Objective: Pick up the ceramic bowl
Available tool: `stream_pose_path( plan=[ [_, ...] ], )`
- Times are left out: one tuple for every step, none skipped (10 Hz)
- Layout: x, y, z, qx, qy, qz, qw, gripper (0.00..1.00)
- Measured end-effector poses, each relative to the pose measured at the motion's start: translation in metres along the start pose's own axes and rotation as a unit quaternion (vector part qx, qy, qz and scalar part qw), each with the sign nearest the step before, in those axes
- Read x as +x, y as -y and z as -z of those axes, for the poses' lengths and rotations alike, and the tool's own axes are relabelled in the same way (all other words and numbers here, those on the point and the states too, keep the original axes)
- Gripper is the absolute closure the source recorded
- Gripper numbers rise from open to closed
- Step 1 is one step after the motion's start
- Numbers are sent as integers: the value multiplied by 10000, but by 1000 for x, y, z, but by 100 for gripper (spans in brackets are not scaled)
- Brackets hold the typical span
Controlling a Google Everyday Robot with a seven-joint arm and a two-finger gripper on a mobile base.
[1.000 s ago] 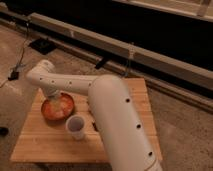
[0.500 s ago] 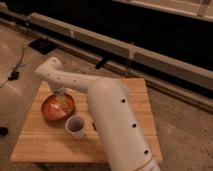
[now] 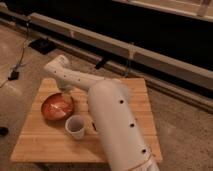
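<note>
1. No brand, label or writing can be read on anything here.
2. The ceramic bowl [image 3: 57, 107] sits on the left part of the wooden table [image 3: 47, 142], set in from the left edge with bare wood around it on that side.
3. The gripper [image 3: 65, 93] hangs at the bowl's far rim; I cannot tell how it is set.
4. Just right of the bowl and nearer the front stands a white cup [image 3: 75, 126], close to the bowl's rim, with open wood in front of it.
5. The white arm [image 3: 117, 120] rises from the lower right, bends at an elbow above the table's far left corner, and turns down toward the bowl.
</note>
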Motion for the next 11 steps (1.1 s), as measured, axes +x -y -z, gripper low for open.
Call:
stream_pose_path(
  plan=[
    [1, -1, -6, 68, 2, -22, 10000, 39],
    [3, 0, -10, 157, -23, -24, 9999, 39],
    [3, 0, -17, 255, -47, -45, 9997, 39],
    [3, 0, -22, 334, -60, -69, 9994, 39],
    [3, 1, -26, 386, -55, -77, 9992, 39],
    [5, 4, -30, 449, -59, -65, 9990, 39],
    [8, 6, -33, 506, -61, -44, 9987, 39],
    [8, 8, -37, 593, -63, -3, 9982, 39],
    [8, 9, -40, 627, -56, 18, 9980, 42],
    [9, 11, -39, 595, -38, 43, 9982, 51],
    [7, 8, -29, 528, -58, 34, 9986, 65]
  ],
)
